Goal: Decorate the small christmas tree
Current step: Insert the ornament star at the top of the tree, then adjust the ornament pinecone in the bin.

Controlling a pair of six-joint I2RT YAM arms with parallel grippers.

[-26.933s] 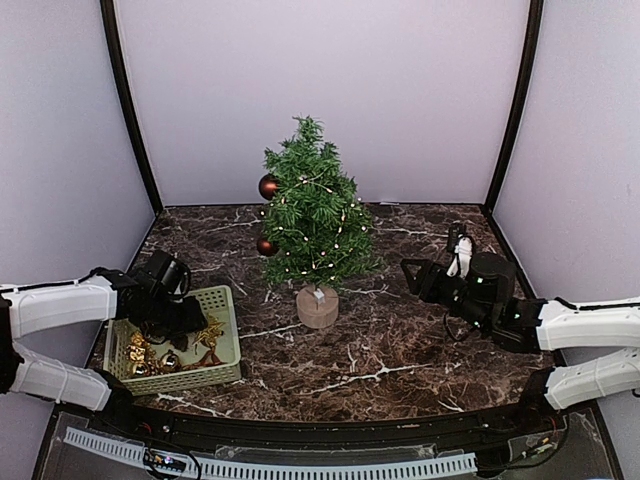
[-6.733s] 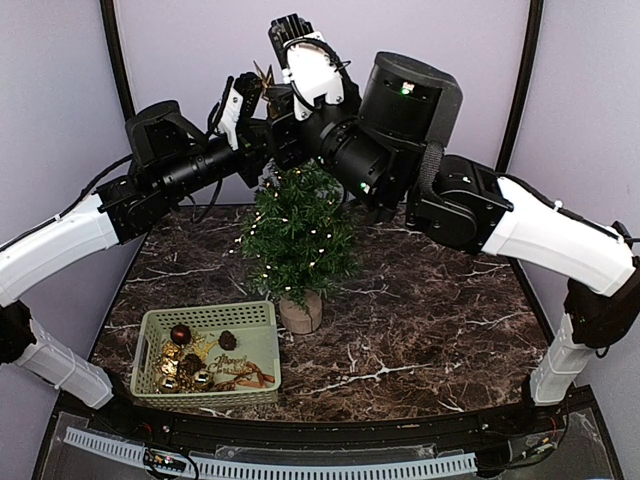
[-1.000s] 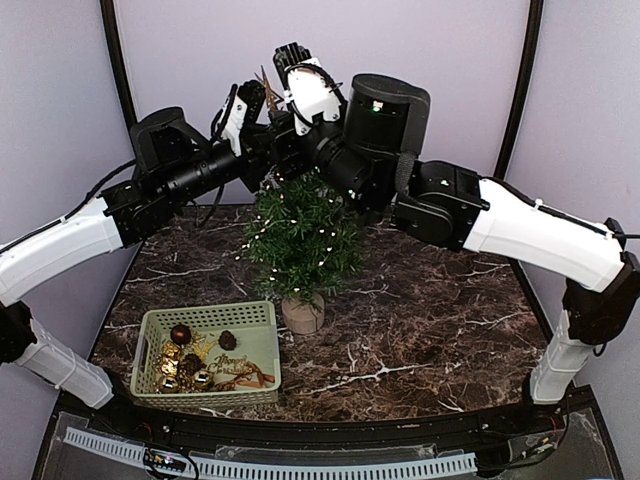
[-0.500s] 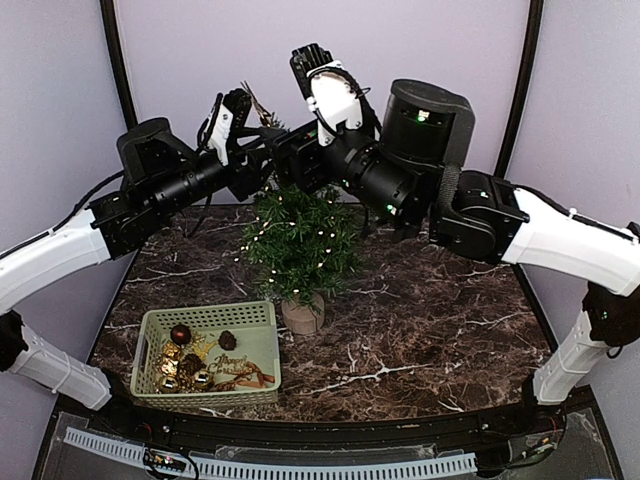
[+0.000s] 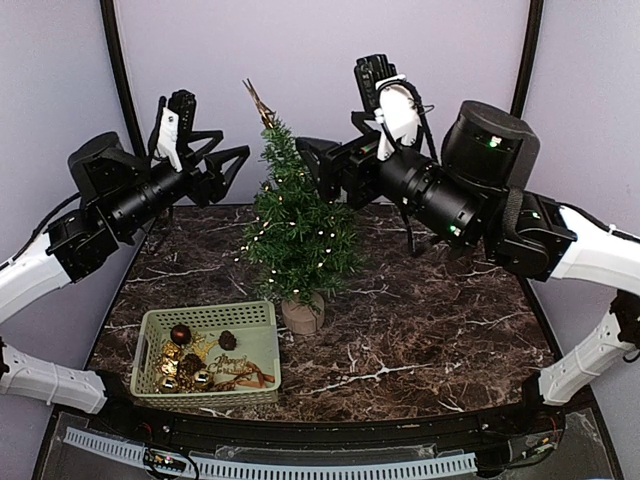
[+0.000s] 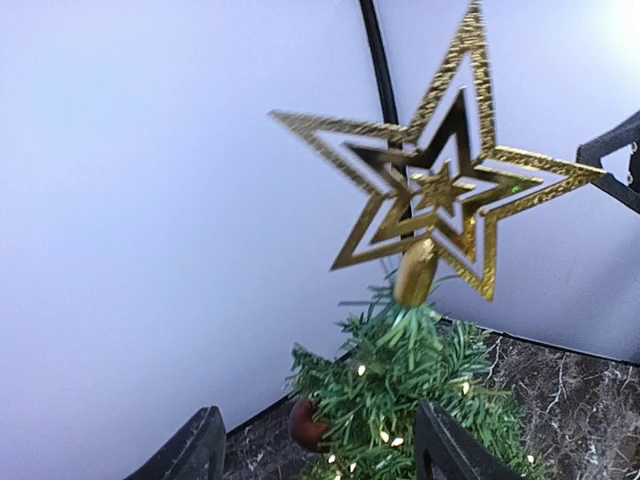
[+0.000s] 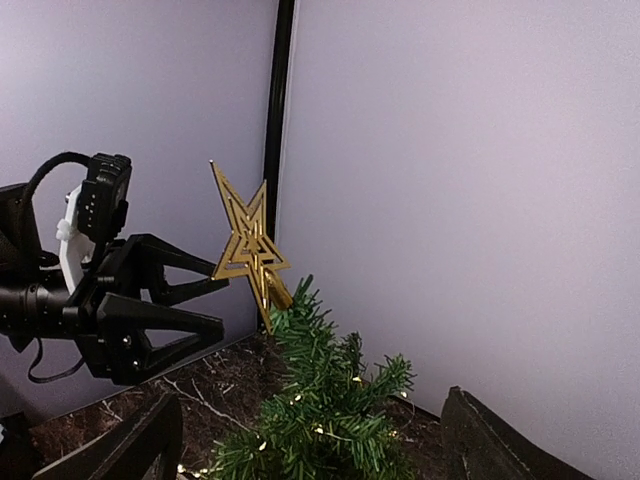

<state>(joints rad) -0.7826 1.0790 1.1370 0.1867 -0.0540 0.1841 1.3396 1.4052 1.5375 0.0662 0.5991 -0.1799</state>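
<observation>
**Atop the small christmas tree, a gold star, both grippers apart from it**

From overhead, the tree stands on its round wooden base near the middle of the marbled table, little lights dotted through its branches. The star leans a bit on the very tip. The left gripper hangs to the tree's left at about top-branch height, jaws spread wide with nothing between them. The right gripper sits just right of the treetop, jaws also wide apart and empty. A green basket of ornaments lies in front of the tree and to its left, close to the base.

On the left wrist camera, the star fills the upper frame, seated on the tip by a gold stem. That gripper's two fingers stand low, well apart on either side of the treetop, touching neither. A dark red bauble hangs on the tree's left side.

On the right wrist camera, the star shows at a slant above the tip, with the left gripper's open jaws just beyond it. The right gripper's fingers sit wide apart at the bottom corners.
</observation>
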